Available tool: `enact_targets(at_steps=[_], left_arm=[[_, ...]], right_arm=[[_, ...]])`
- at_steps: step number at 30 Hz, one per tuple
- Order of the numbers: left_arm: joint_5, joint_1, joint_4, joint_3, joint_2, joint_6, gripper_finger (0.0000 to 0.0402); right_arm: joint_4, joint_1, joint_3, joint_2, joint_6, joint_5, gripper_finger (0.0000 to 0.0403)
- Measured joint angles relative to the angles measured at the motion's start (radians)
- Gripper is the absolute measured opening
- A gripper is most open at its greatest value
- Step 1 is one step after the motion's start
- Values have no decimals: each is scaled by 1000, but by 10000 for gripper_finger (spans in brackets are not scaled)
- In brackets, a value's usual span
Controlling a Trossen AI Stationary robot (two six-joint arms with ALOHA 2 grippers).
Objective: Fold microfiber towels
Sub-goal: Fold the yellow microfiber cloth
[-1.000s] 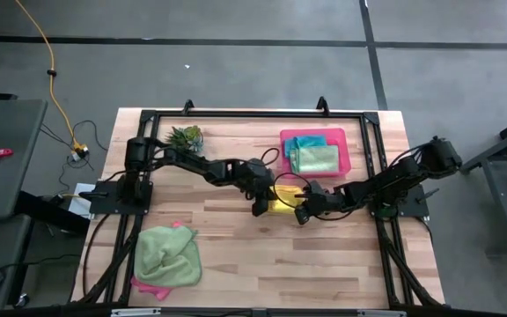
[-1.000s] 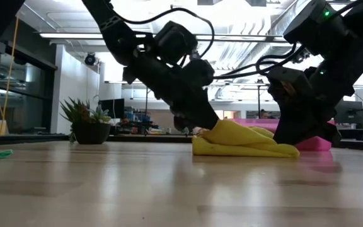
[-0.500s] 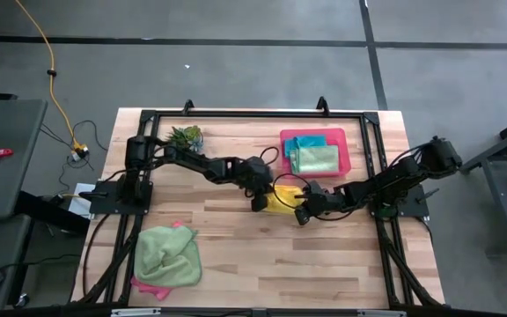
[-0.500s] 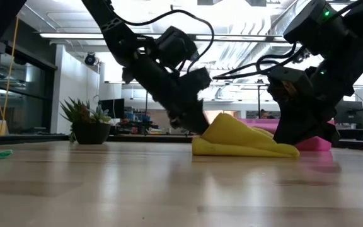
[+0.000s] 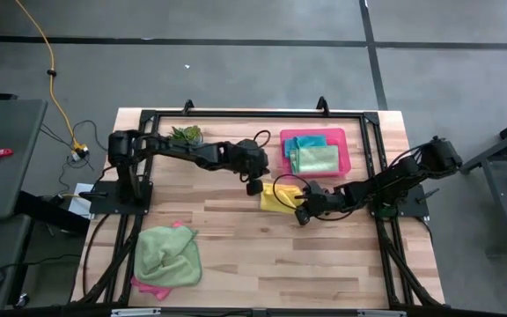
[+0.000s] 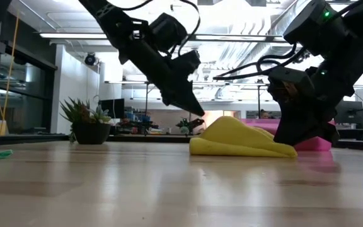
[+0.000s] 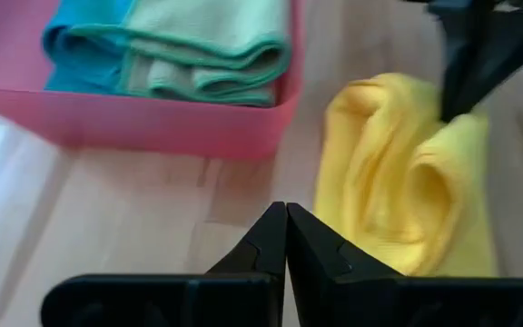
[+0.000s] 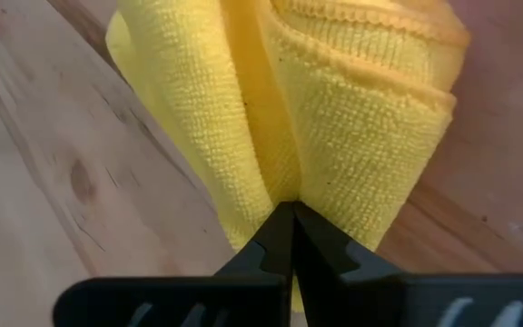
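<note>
High view: the yellow towel point(image 5: 275, 197) lies folded mid-table, near the pink tray point(image 5: 341, 164), partly hidden by the right gripper point(image 5: 301, 214), clenched on its edge. Low view alone shows the left gripper point(image 6: 197, 114), clenched empty, raised off the towel.

The high view looks straight down over the yellow towel point(image 5: 277, 197); the low view faces it level across the table point(image 6: 106, 183) (wrist views sit close above it).
</note>
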Motion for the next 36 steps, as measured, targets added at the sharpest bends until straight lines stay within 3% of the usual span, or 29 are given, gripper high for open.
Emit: enact_targets(at_steps=[10, 20, 36], left_arm=[[144, -70, 200, -3, 78, -67, 0], [24, -128, 313, -1, 141, -6, 0], [22, -149, 313, 0, 158, 65, 0]], right_arm=[[13, 0, -1, 0, -115, -3, 0], [21, 0, -1, 0, -113, -28, 0], [22, 0, -1, 0, -113, -32, 0]])
